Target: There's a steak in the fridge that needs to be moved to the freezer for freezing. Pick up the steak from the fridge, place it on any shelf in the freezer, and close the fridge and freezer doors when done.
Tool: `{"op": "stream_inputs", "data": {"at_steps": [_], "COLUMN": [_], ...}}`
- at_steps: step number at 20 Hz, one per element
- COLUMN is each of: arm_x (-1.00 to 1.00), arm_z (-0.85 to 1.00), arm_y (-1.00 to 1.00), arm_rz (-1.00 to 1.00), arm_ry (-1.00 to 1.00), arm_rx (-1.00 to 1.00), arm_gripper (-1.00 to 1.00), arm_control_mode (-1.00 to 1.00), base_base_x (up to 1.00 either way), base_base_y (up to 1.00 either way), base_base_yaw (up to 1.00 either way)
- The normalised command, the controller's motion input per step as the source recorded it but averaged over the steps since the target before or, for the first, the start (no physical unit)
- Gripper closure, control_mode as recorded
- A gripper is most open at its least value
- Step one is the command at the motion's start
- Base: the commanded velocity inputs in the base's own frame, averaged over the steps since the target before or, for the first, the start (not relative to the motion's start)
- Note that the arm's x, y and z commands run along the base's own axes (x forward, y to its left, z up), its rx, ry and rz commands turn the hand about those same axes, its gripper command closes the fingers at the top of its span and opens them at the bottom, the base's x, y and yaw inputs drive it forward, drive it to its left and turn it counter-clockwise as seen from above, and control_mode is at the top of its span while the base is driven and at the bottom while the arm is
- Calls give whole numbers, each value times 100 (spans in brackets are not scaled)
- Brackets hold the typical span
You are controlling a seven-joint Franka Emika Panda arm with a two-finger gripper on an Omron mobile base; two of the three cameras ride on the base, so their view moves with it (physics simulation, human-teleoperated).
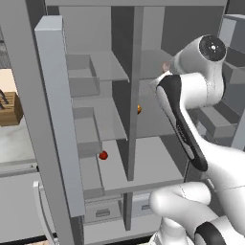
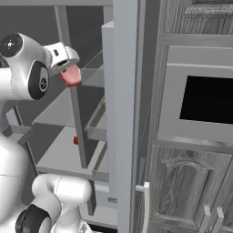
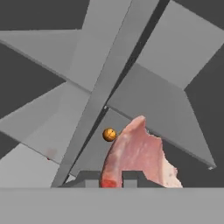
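setting: simulated kitchen, fridge (image 1: 158, 115) and freezer (image 1: 91, 119) both open.
claw: my gripper (image 3: 110, 178) clamped on the steak (image 3: 138, 155).
steak: held up right of the divider (image 1: 133, 95), on the fridge side.
risk: i judge it could snag the divider while crossing and slip free.

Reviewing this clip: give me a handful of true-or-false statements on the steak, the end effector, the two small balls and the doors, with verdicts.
1. The end effector is shut on the flat pink-red raw steak. True.
2. The steak lies flat on a bottom shelf. False: it is held up in the air, in front of the upper shelves.
3. A small orange ball sits on a middle shelf right of the vertical grey divider. True.
4. The small red ball rests on the top shelf. False: it sits on a low shelf, left of the divider.
5. Both tall grey doors are closed. False: the shelves are exposed, and a grey door stands swung open in the left base view.
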Motion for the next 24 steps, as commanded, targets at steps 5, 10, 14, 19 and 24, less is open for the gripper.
{"op": "stream_inputs", "data": {"at_steps": [5, 10, 14, 19, 24], "arm_x": [-17, -11, -6, 0, 12], "arm_z": [11, 0, 0, 0, -1], "arm_y": [-18, -19, -4, 0, -7], "arm_rz": [27, 30, 20, 2, 0], "arm_ry": [5, 4, 0, 0, 2], "arm_rx": [-24, -23, -22, -23, -11], "arm_gripper": [100, 100, 100, 100, 100], "arm_control_mode": [-100, -100, -100, -100, -100], "base_base_x": [0, 0, 0, 0, 0], "base_base_y": [0, 0, 0, 0, 0], "base_base_yaw": [0, 0, 0, 0, 0]}}
